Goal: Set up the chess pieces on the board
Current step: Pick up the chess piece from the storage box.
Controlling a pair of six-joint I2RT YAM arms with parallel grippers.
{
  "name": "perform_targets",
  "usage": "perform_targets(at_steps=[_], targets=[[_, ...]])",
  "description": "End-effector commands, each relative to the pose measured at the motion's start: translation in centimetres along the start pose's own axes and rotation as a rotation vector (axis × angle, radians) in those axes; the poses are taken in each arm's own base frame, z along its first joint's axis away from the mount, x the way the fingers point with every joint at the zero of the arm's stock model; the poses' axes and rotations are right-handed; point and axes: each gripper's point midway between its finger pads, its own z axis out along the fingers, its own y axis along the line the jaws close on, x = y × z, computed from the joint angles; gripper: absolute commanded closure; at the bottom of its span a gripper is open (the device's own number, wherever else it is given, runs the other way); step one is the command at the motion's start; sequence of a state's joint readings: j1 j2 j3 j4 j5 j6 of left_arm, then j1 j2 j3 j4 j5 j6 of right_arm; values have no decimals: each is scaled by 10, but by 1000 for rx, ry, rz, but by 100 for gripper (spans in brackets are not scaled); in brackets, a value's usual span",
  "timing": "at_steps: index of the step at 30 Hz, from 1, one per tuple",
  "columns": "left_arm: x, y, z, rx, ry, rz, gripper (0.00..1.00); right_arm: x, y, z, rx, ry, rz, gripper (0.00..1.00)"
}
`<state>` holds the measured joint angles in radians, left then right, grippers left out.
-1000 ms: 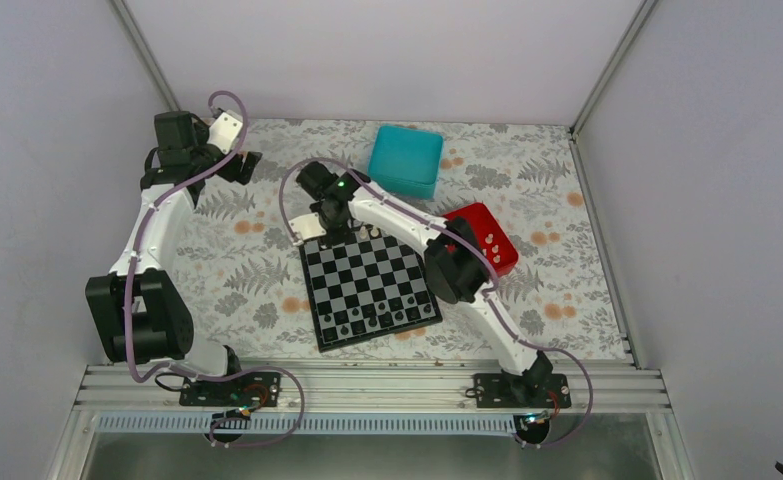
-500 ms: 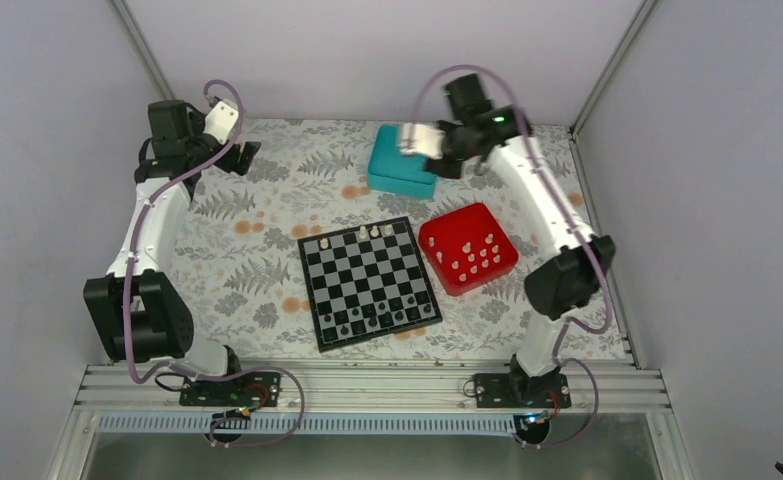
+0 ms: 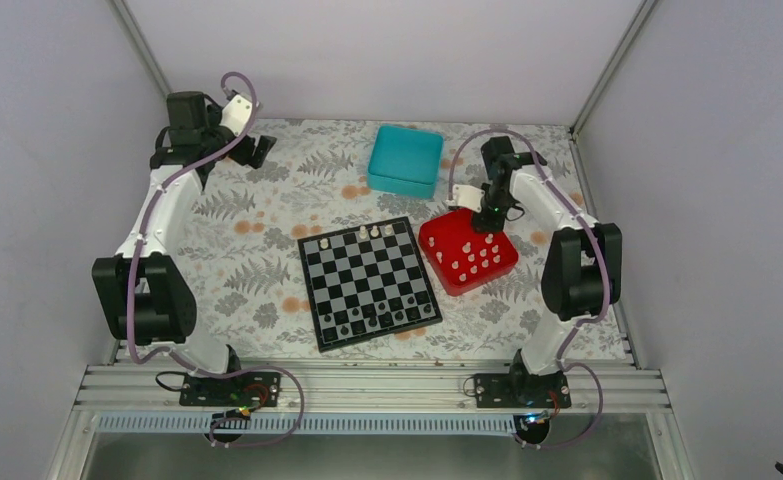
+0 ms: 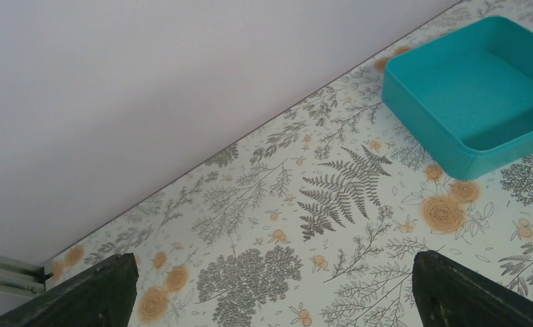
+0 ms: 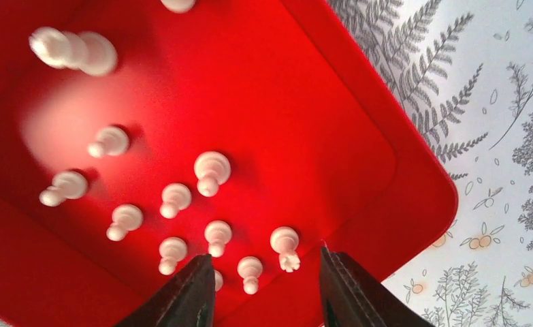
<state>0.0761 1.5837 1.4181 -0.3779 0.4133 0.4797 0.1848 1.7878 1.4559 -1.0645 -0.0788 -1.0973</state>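
The right arm has swung away from the far edge of the board (image 3: 367,280), past the teal box (image 3: 405,160), and its right gripper (image 5: 265,262) now hangs over the red tray (image 5: 284,136), jaws apart with nothing between them. Most of the white chess pieces (image 5: 211,172) lie scattered in that tray, several just below the jaws. A few white pieces (image 3: 375,231) stand on the board's far rank.

The pieces under the jaws lie close together, so a closing pinch may well catch two or flick a neighbour aside. They seem to stand upright, though the wrist view is blurred, and one could slip out. The tray wall is near and could block a finger.

The left gripper (image 4: 277,289) waits wide open near the table's far left corner, well clear. Dark pieces (image 3: 377,315) fill the board's near rows.
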Motion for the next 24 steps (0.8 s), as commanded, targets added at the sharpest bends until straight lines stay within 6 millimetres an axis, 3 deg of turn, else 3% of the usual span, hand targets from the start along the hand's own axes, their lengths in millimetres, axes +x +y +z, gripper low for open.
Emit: perform_targets(at_steps=[1, 10, 24], targets=[[-11, 2, 0, -20, -15, 10, 0, 15, -20, 5, 119, 42, -103, 56], [-6, 2, 1, -31, -10, -1, 0, 41, -29, 23, 146, 172, -279, 55], [-5, 0, 0, -24, -14, -2, 0, 49, -20, 33, 21, 232, -297, 62]])
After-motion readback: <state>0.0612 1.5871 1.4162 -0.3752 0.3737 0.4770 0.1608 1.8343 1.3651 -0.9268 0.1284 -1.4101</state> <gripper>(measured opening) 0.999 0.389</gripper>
